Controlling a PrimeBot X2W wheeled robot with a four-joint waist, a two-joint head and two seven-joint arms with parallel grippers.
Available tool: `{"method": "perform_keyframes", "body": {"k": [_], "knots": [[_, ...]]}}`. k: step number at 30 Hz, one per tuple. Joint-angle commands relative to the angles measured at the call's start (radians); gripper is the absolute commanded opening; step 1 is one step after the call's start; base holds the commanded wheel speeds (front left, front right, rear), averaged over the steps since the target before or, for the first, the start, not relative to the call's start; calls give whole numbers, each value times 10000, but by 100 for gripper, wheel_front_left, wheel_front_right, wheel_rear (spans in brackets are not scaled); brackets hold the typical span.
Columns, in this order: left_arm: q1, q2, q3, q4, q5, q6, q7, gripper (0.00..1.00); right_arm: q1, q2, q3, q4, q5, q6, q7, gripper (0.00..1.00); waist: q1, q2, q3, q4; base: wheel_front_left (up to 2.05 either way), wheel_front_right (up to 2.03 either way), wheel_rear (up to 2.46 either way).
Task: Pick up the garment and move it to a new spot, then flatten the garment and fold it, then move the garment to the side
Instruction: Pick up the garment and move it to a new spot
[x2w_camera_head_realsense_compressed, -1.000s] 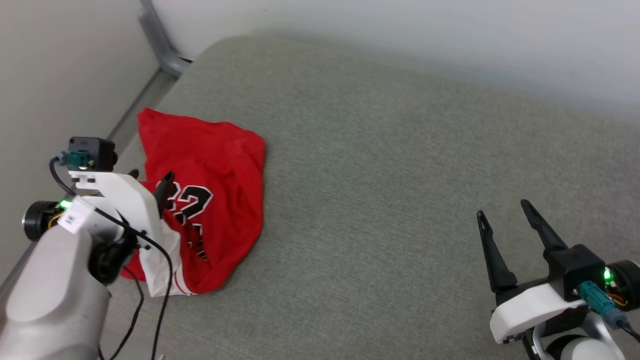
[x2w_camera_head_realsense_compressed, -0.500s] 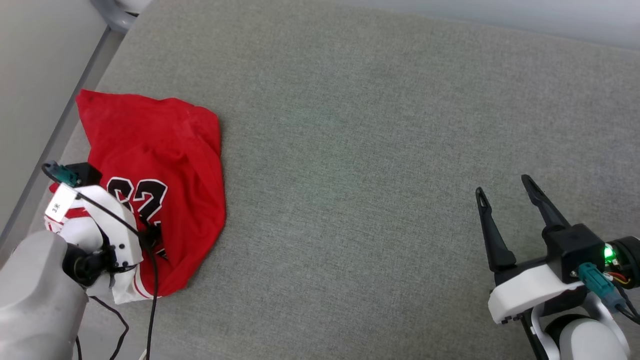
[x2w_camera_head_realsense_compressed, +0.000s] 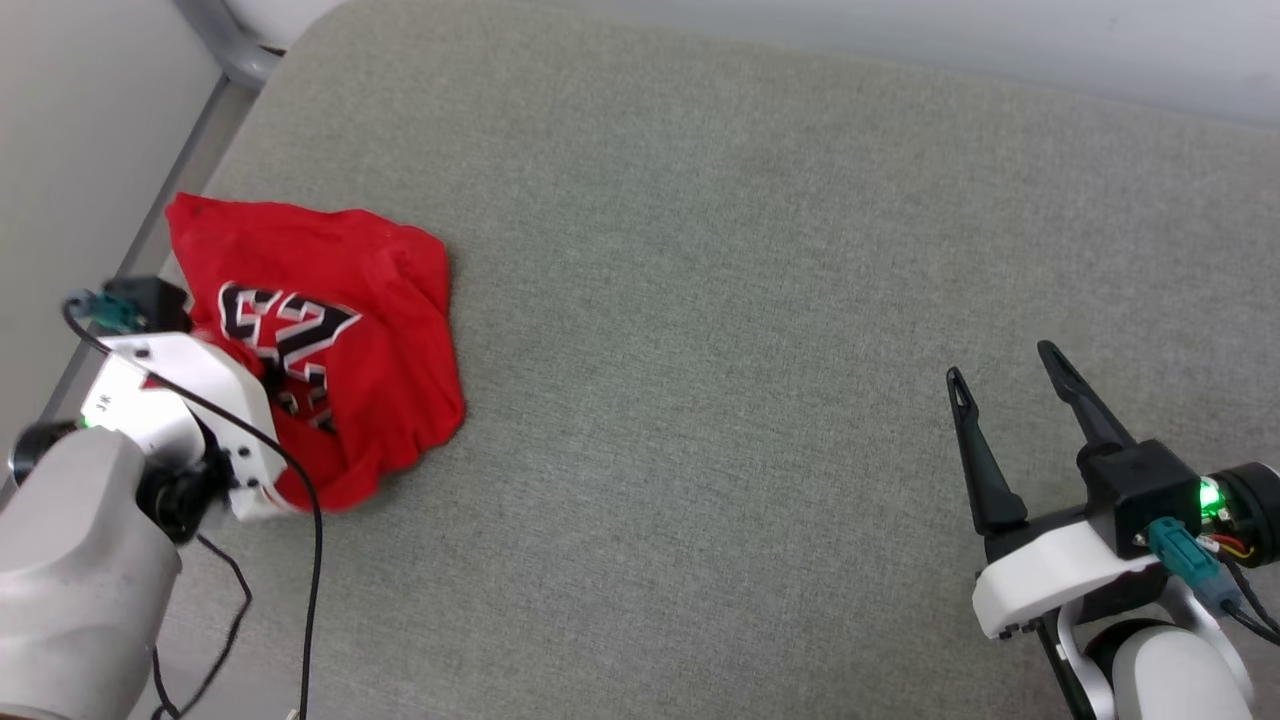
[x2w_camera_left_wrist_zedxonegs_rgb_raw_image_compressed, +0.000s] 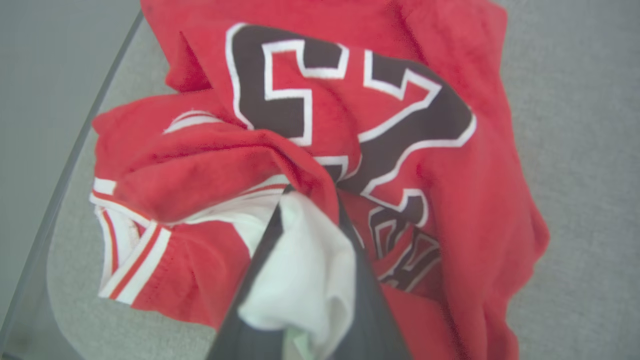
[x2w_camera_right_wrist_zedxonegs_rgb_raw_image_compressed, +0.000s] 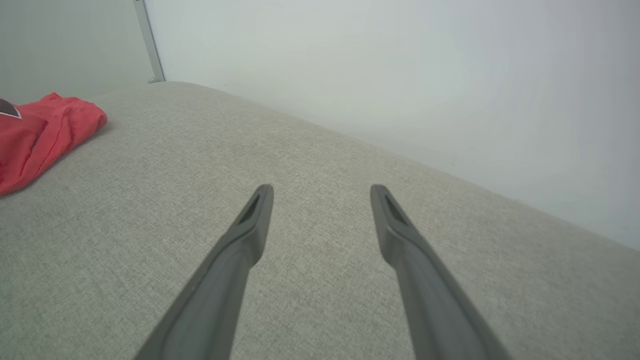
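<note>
The garment (x2w_camera_head_realsense_compressed: 330, 300) is a crumpled red jersey with a black, white-outlined "23", lying at the left edge of the grey cushion (x2w_camera_head_realsense_compressed: 750, 300). In the left wrist view the garment (x2w_camera_left_wrist_zedxonegs_rgb_raw_image_compressed: 450, 150) bunches up toward the camera, its striped white sleeve (x2w_camera_left_wrist_zedxonegs_rgb_raw_image_compressed: 130, 250) at the left. My left gripper (x2w_camera_left_wrist_zedxonegs_rgb_raw_image_compressed: 312, 200) is shut on a fold of white and red cloth. From the head it is hidden behind its white housing (x2w_camera_head_realsense_compressed: 180, 400). My right gripper (x2w_camera_head_realsense_compressed: 1000, 365) hovers open at the lower right, far from the garment (x2w_camera_right_wrist_zedxonegs_rgb_raw_image_compressed: 45, 130), its fingers (x2w_camera_right_wrist_zedxonegs_rgb_raw_image_compressed: 250, 225) spread over bare cushion.
A pale wall (x2w_camera_head_realsense_compressed: 900, 30) runs behind the cushion. A grey metal post (x2w_camera_head_realsense_compressed: 215, 35) stands at the back left corner, beside the cushion's left edge and the floor gap (x2w_camera_head_realsense_compressed: 60, 150). A black cable (x2w_camera_head_realsense_compressed: 310, 560) hangs from my left arm.
My left gripper has closed on the garment's near edge, bunching the cloth and tilting the number. The camera shifted. The right gripper stays open in place.
</note>
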Motion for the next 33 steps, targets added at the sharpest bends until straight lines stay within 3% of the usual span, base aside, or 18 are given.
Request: {"method": "perform_keyframes", "body": {"k": [1, 8, 12, 18, 24, 33], "knots": [[-235, 57, 59, 119, 161, 62, -626, 0, 89, -3, -40, 44, 104, -7, -101, 100, -1, -1, -317, 32, 0, 0, 0], [-900, -38, 129, 184, 1010, 486, -4066, 0, 418, -3, -245, 306, 677, -7, -349, 100, -1, -1, -1248, -13, 0, 0, 0], [-1130, -241, 201, -149, 1263, 612, -5149, 0, 621, -3, -353, 389, 838, -7, -452, 100, -1, -1, -1686, -171, 0, 0, 0], [-909, -564, 547, -1364, 1571, 777, -5385, 0, 800, -3, -511, 355, 995, -7, -502, 100, -1, -1, -2045, -603, 0, 0, 0], [80, -1027, 973, -3549, 2148, 1005, -5377, 0, 938, -1, -649, 258, 1075, -7, -514, 100, -1, -1, -2262, -1567, 0, 0, 0], [1514, -2089, 178, -5057, 2351, 831, -5316, 0, 1146, 0, -834, 169, 1230, -7, -583, 100, -1, -1, -2312, -3346, 0, 0, 0]]}}
